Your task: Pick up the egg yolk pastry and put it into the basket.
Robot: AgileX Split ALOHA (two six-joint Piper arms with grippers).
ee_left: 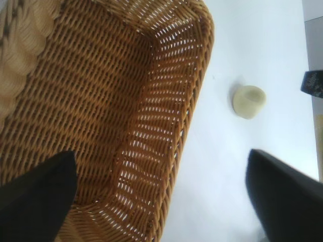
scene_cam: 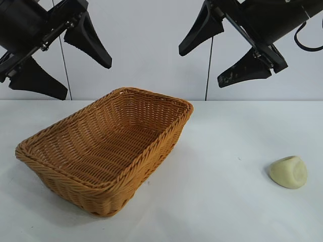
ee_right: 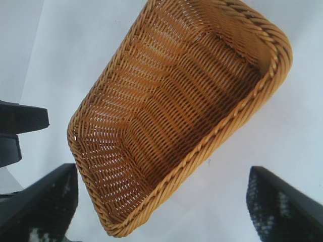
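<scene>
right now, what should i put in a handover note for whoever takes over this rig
Left gripper: open, empty, raised above the basket's left end.
Right gripper: open, empty, raised above the table right of the basket.
Large orange-brown woven wicker basket: sits left of centre on the white table, nothing inside.
Small pale cream-yellow dome-shaped egg yolk pastry: on the table far right, apart from the basket, untouched.
Done: nothing yet.
Left: lower a gripper, likely the right, to grasp the pastry, lift it, and release it into the basket.
</scene>
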